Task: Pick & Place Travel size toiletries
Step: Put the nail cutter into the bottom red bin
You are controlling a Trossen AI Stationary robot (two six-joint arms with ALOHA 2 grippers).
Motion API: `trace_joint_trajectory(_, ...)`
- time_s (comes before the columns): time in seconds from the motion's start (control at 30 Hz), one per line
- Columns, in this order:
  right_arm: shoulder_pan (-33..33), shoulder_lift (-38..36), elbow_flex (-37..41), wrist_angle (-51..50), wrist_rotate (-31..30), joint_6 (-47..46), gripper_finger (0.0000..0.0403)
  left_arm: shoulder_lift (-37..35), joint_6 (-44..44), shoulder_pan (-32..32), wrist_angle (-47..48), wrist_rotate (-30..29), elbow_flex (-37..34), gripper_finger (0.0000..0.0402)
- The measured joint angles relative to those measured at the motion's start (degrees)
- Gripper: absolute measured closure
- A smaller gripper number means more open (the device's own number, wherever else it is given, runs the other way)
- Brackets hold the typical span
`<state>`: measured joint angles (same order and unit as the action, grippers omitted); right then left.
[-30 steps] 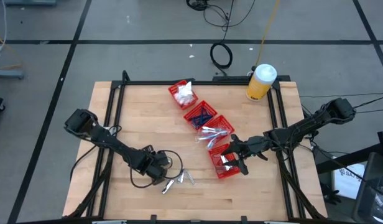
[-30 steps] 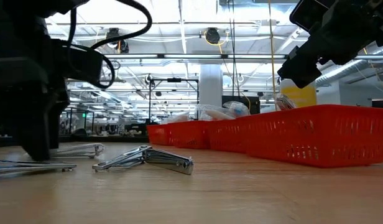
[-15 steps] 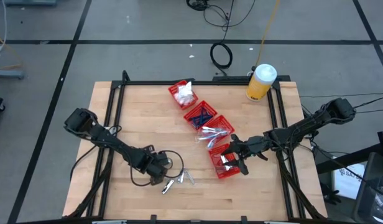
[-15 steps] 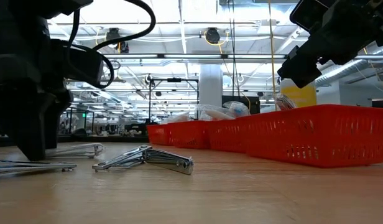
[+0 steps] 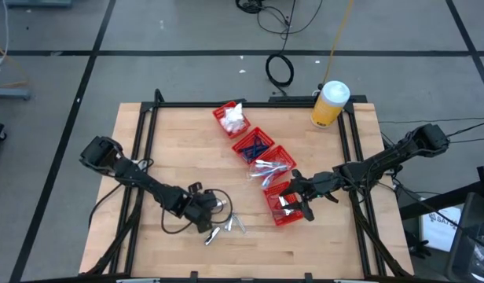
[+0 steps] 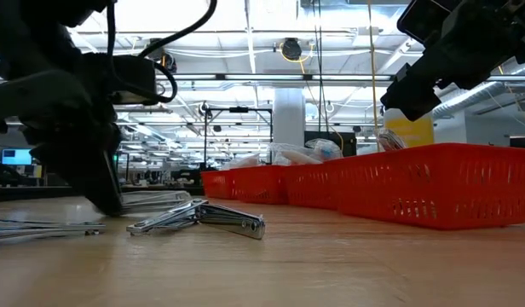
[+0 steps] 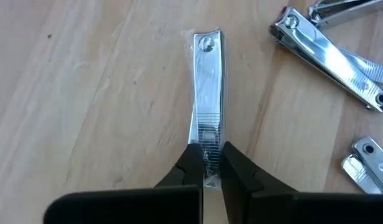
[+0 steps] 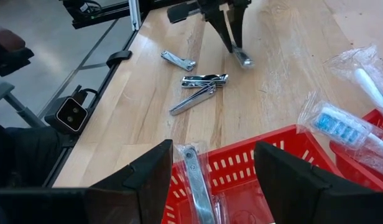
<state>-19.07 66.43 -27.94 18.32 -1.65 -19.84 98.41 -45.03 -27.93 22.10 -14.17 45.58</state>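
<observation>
The travel size toiletries here are silvery nail clippers. One, in clear wrap [image 7: 207,93], lies on the wooden table, and my left gripper [image 7: 208,169] is shut on its near end; it also shows in the right wrist view [image 8: 242,59]. Three more clippers [image 5: 226,228] lie loose beside it, toward the table's near edge. My right gripper [image 5: 302,206] hangs open over the nearest red bin [image 5: 286,214], which holds a wrapped clipper [image 8: 194,180]. My left gripper pinches the wrapped clipper's lever end [image 7: 208,149] between its two fingertips [image 7: 193,163]. The fingers come steeply from above and run roughly along the clipper. The clipper's other end [image 7: 207,42] rests on the table.
Four red bins run in a slanting row from the far middle [image 5: 232,118] to the near right, holding white packets, dark blue pieces [image 5: 254,144] and clear-wrapped sticks [image 5: 272,166]. A yellow bottle [image 5: 328,104] stands at the far right corner. A black cable [image 5: 187,224] loops beside the left arm.
My left gripper has shut on the wrapped clipper's end and has turned a little, its fingers still pointing steeply down. My right gripper has kept still.
</observation>
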Motion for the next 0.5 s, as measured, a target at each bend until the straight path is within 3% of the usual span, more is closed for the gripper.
trace_joint_trajectory(0.23, 0.0, 0.02, 0.0, 0.29, -0.01, -0.02, 0.019, -4.32, 6.27, -1.64, 2.01, -5.12, 1.35, 0.0387)
trace_joint_trajectory(0.37, 0.0, 0.02, 0.04, 1.42, -2.06, 0.05, 0.019, -9.99, 10.12, -2.08, -1.27, -13.48, 2.58, 0.0401)
trace_joint_trajectory(0.5, 0.0, 0.02, 0.07, 5.19, -7.01, 2.87, 0.019, -13.6, 21.05, -2.41, -9.59, -22.83, 2.39, 0.0401)
